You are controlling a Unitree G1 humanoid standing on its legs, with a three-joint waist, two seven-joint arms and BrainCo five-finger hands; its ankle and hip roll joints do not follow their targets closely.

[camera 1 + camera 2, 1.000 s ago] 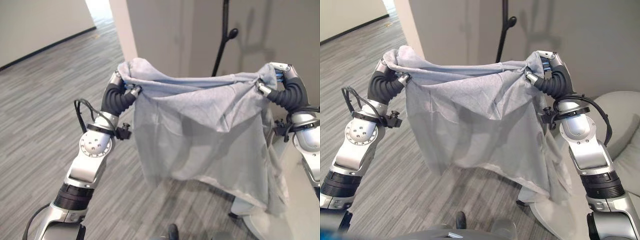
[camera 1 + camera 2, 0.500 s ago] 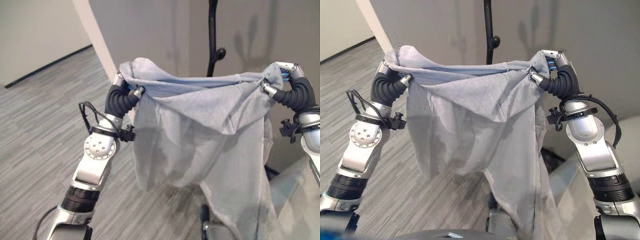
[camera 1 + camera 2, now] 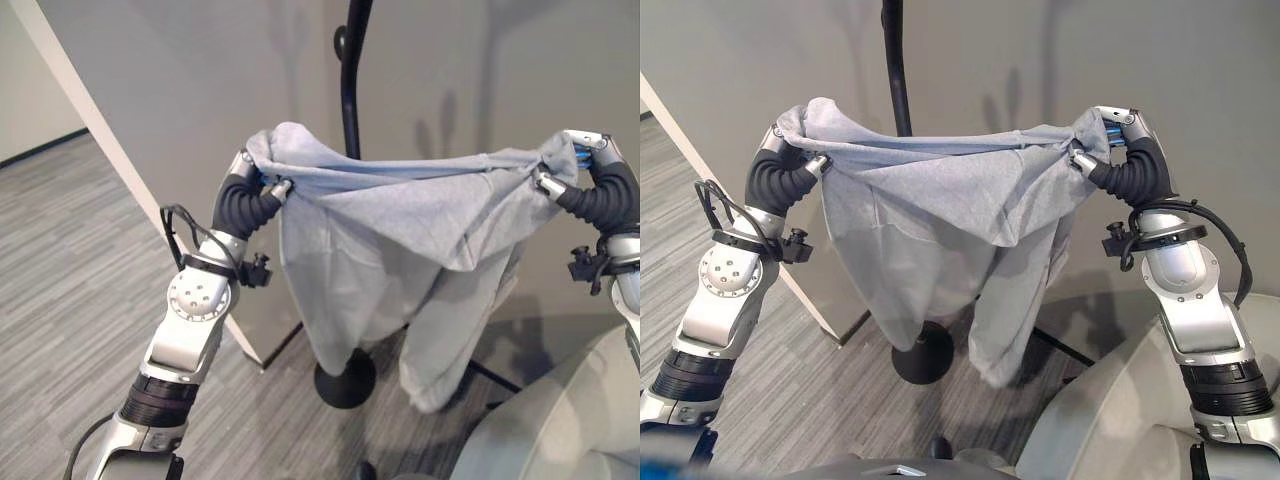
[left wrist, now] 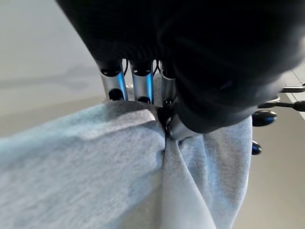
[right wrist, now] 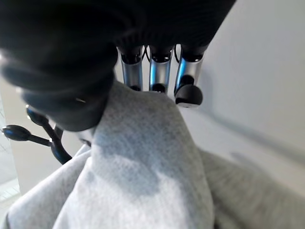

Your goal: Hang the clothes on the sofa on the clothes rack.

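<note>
Grey jersey garment (image 3: 400,250): one piece, held up off the floor and stretched between both hands, upper edge pulled into a near-level band, body hanging in loose folds with one longer lobe drooping toward 5 o'clock of the span.

Left hand (image 3: 248,180): at the garment's 9 o'clock corner, fingers and thumb curled round a bunched fold of the cloth; the left wrist view shows the fingers (image 4: 138,86) closed over the fabric where it gathers into a crease.

Right hand (image 3: 1120,150): at the garment's 3 o'clock corner, likewise clenched on a gathered corner of the cloth; the right wrist view shows its fingers (image 5: 157,71) bent over the top of the fold.

Black clothes rack (image 3: 348,110): slim upright pole directly behind the garment, rising past its top edge at 12 o'clock, with a knobbed hook near the top and a round base (image 3: 345,383) on the floor showing below the cloth at 6 o'clock.

Pale grey sofa (image 3: 1120,410): rounded upholstery at 5 o'clock, beneath the right arm.

Grey striped carpet floor (image 3: 70,260): at 8 o'clock.

Plain wall (image 3: 1230,90): behind the rack.
</note>
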